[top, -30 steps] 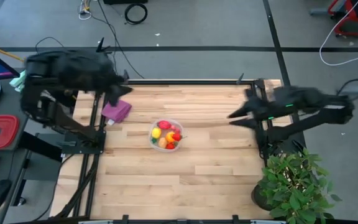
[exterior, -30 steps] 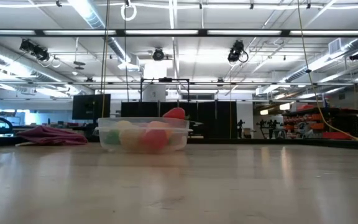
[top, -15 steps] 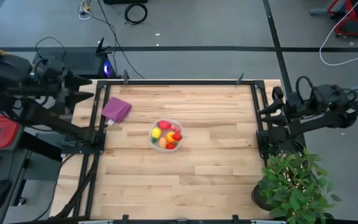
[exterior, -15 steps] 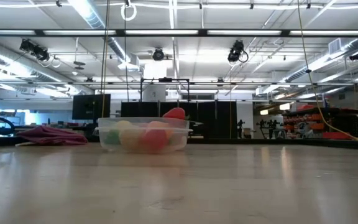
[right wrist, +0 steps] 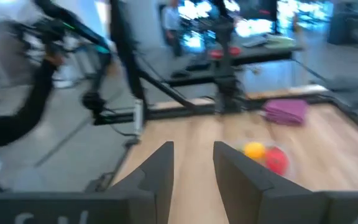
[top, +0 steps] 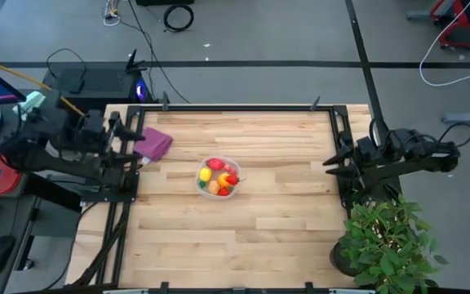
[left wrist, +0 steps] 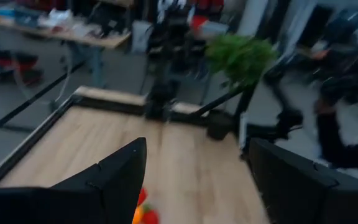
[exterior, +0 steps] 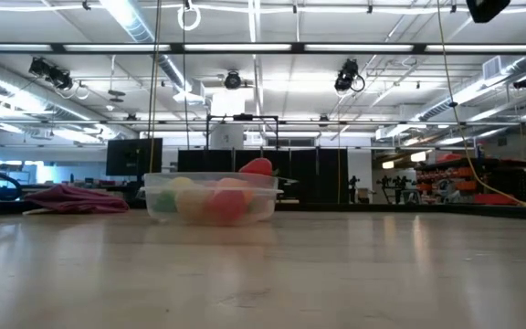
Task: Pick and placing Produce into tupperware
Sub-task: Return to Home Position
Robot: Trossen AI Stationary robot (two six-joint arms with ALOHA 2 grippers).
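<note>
tupperware (top: 229, 166) dead centre of table, produce (top: 206, 174) piled inside. Left gripper (left wrist: 196, 155) at 9 o'clock edge, spread wide, empty. Right gripper (right wrist: 193, 149) at 3 o'clock edge, narrow gap, empty. Toys probably light, slick, rolly: pinch across middle. Tub looks thin, flexy: grab rim.

Table (top: 259, 229): we see a light wooden plank top with a dark metal frame running along its edges.
Tupperware (top: 233, 167): we find it standing upright on the planks, a little left of the middle, with red, yellow and orange produce (top: 219, 180) inside.
Purple cloth (top: 153, 144): we see it lying rumpled on the wood near the left rear corner, close to the left edge.
Spacing: we note that the purple cloth and the tupperware lie apart, with bare wood between them.
</note>
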